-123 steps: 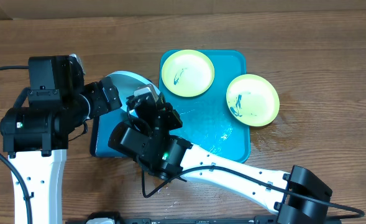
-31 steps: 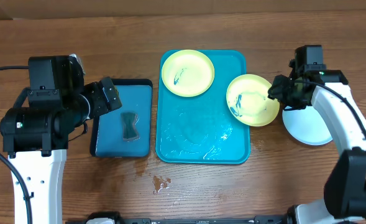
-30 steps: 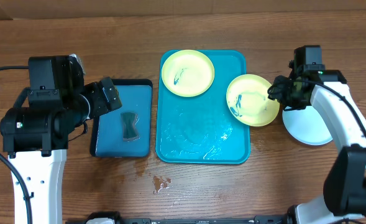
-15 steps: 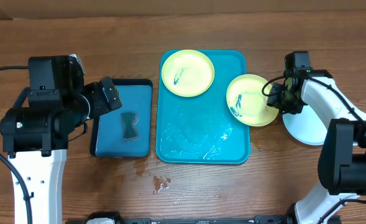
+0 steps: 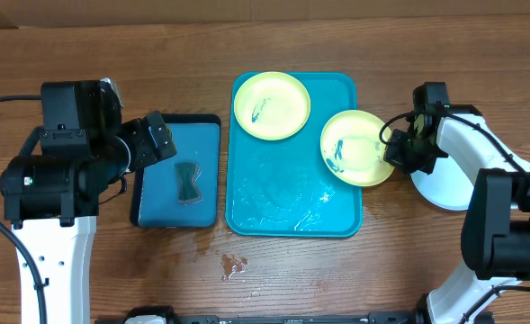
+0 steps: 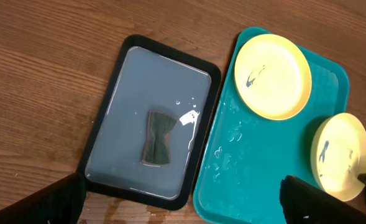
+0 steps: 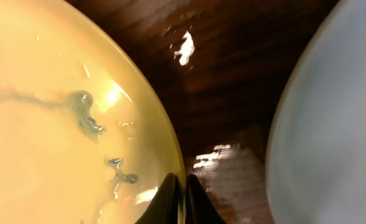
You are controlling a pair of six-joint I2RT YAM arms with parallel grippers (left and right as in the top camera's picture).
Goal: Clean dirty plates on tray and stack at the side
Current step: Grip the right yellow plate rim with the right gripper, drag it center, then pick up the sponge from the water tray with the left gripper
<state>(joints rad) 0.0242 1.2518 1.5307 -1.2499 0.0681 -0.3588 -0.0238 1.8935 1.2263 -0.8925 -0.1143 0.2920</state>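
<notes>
From the right wrist, the smeared yellow-green plate [image 7: 58, 124] runs off the left, top and bottom edges. The pale plate [image 7: 332, 118] beside it is a blur, cut by the right edge. Only the dark tips of the right pincer [image 7: 181, 198] show, pinched on the yellow-green rim. From overhead, that arm covers part of the pale plate (its rim colour I can't make out). The left pincer [image 6: 183, 186] shows only as two soft dark wedges in the bottom corners, one hiding a lower corner of the teal tray [image 6: 232, 180].
</notes>
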